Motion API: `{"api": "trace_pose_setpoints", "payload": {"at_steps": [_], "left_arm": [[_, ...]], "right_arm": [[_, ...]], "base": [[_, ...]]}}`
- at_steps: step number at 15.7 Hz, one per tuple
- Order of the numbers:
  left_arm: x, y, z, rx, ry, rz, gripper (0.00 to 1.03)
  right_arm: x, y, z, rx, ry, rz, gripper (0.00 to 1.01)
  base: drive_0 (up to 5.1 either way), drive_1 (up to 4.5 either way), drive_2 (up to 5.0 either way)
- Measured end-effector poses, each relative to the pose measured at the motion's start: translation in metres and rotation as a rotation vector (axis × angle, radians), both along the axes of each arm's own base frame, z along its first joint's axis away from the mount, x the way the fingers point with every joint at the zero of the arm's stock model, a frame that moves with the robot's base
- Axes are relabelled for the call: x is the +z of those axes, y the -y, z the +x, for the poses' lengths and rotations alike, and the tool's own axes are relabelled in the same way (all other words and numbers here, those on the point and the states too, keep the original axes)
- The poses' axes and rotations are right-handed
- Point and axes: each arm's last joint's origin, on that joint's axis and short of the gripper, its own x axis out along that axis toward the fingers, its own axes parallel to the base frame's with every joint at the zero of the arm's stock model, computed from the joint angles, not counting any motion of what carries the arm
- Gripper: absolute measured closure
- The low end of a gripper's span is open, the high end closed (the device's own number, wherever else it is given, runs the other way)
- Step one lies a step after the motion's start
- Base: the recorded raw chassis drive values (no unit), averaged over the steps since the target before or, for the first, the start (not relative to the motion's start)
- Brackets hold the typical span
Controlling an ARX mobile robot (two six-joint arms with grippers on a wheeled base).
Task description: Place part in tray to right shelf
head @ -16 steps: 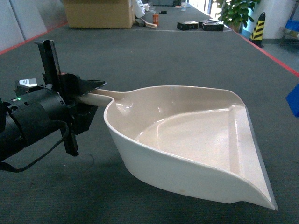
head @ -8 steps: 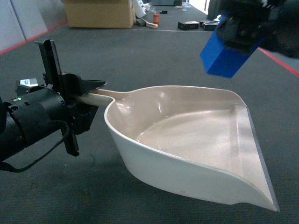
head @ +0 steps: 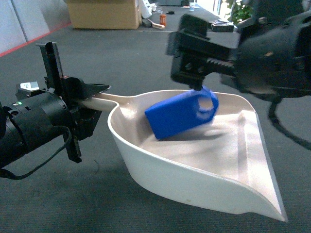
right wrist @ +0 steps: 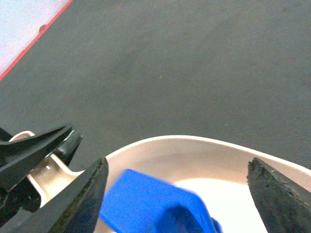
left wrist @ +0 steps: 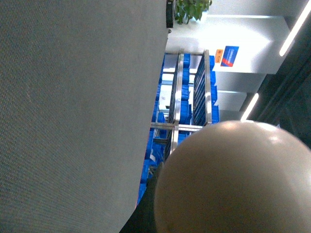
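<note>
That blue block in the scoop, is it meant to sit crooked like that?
The blue block is tilted, one end raised, over the cream scoop. The right gripper above it is open, fingers apart on either side, so it looks just released or mid-drop rather than settled. The left gripper grips the handle. Nothing looks damaged.

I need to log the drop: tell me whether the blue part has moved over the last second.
Yes. The blue part has come in from the right edge, leftward and down, and now sits inside the cream dustpan tray, below the right pincer.

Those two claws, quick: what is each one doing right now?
Left gripper: shut on the tray, clamped on its handle.
Right gripper: open, fingers spread wide above the part, which sits tilted in the tray.
</note>
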Motion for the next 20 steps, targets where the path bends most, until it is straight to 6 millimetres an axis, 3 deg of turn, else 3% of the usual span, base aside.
{"api": "trace_pose_setpoints", "payload": {"at_steps": [1,4,5,6,7,8,9,10,12,15,18,20], "left_arm": [[0.0,0.0,0.0,0.003,0.002,0.007,0.89],[0.0,0.001,0.0,-0.003,0.004,0.01,0.89],[0.0,0.001,0.0,-0.003,0.005,0.01,0.89],[0.0,0.0,0.0,0.002,0.004,0.01,0.89],[0.0,0.0,0.0,0.001,0.005,0.01,0.89],[0.0,0.001,0.0,-0.002,0.006,0.01,0.89],[0.0,0.002,0.0,-0.009,0.005,0.01,0.89],[0.0,0.001,0.0,-0.006,0.003,0.011,0.89],[0.0,-0.001,0.0,0.003,0.005,0.01,0.89],[0.0,0.0,0.0,-0.002,0.006,0.01,0.89],[0.0,0.0,0.0,-0.001,0.005,0.01,0.89],[0.0,0.0,0.0,0.0,0.005,0.01,0.89]], "right_arm": [[0.007,0.015,-0.006,-0.037,0.021,0.016,0.03],[0.035,0.066,-0.046,-0.21,0.231,0.041,0.03],[0.026,0.093,-0.074,-0.315,0.282,-0.017,0.03],[-0.005,0.121,-0.111,-0.428,0.227,-0.128,0.03],[-0.03,0.129,-0.138,-0.468,0.207,-0.187,0.03],[-0.021,0.131,-0.141,-0.393,0.38,-0.186,0.17],[-0.019,0.132,-0.145,-0.353,0.432,-0.217,0.3],[-0.022,0.133,-0.149,-0.348,0.429,-0.231,0.37],[-0.034,0.146,-0.158,-0.362,0.401,-0.267,0.63],[-0.035,0.145,-0.167,-0.344,0.425,-0.273,0.96],[-0.035,0.145,-0.168,-0.344,0.428,-0.272,0.77],[-0.035,0.145,-0.168,-0.344,0.428,-0.272,0.52]], "base": [[0.0,0.0,0.0],[0.0,0.0,0.0],[0.0,0.0,0.0],[0.0,0.0,0.0],[0.0,0.0,0.0],[0.0,0.0,0.0],[0.0,0.0,0.0],[0.0,0.0,0.0],[0.0,0.0,0.0],[0.0,0.0,0.0],[0.0,0.0,0.0],[0.0,0.0,0.0]]}}
